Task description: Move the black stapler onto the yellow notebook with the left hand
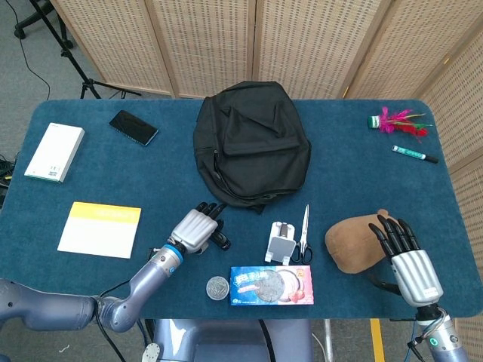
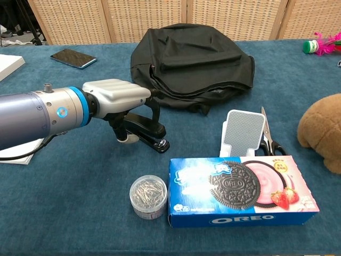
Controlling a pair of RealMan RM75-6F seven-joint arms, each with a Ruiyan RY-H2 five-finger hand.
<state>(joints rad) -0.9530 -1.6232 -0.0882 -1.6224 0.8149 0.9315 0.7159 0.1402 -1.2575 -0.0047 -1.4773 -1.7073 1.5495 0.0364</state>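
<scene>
The black stapler (image 1: 221, 240) (image 2: 151, 134) lies on the blue table, in front of the black backpack. My left hand (image 1: 195, 229) (image 2: 117, 101) is on top of it, fingers curled down its far side and thumb at its near side, gripping it. The stapler's front end still touches the cloth. The yellow notebook (image 1: 99, 228) lies flat to the left of the hand, a hand's length away. My right hand (image 1: 405, 253) rests at the right front with fingers spread, holding nothing, beside a brown plush toy (image 1: 356, 243).
A black backpack (image 1: 253, 143) fills the table's middle. An Oreo box (image 2: 242, 191), a tub of staples (image 2: 147, 196), a white phone stand (image 2: 242, 132) and scissors (image 2: 266, 137) lie right of the stapler. A phone (image 1: 133, 127) and a white box (image 1: 54, 152) sit at the far left.
</scene>
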